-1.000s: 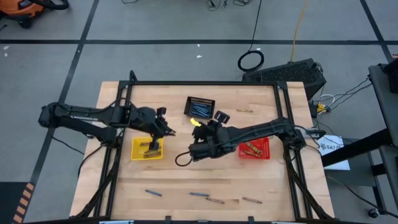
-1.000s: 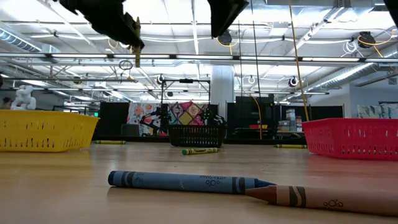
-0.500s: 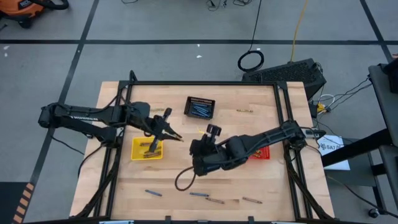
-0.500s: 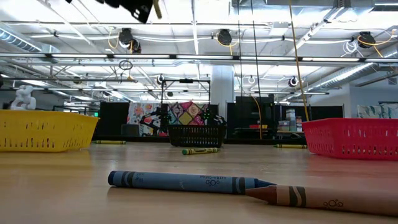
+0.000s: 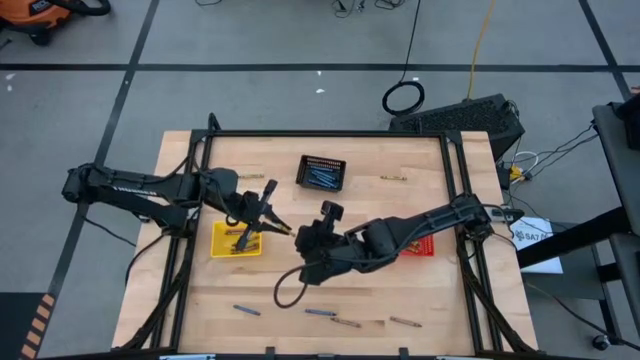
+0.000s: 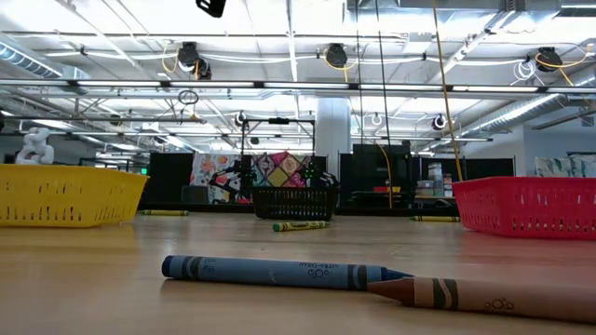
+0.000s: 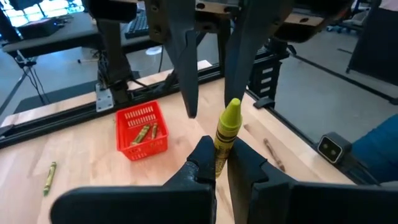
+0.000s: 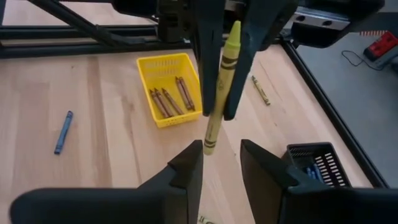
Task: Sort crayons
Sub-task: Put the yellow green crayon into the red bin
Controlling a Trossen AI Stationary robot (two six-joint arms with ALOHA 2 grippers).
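My left gripper is shut on an olive-yellow crayon, in the air between the yellow basket and the table's middle. My right gripper faces it, open. Its fingers stand a little short of the crayon's flat lower end without touching it. In the high view my left gripper and my right gripper nearly meet. The yellow basket holds brown crayons, the black basket blue ones, and the red basket olive ones. My left gripper pinches the crayon's wrapped shaft between its two fingertips. The fingers come roughly level from the table's left and lie across the crayon. The crayon stands nearly upright and a little tilted, pointed tip up, flat end below the fingers, lifted clear of the table.
Loose crayons lie near the table's front edge: a blue one, another blue one, brown ones. Olive ones lie at the far side. One more olive crayon lies before the black basket.
My right gripper has swung from beside the black basket toward the table's near left, up to my left gripper, and has tipped up toward level. My left gripper has risen with the crayon and tipped up too. Both have left the top of the low view.
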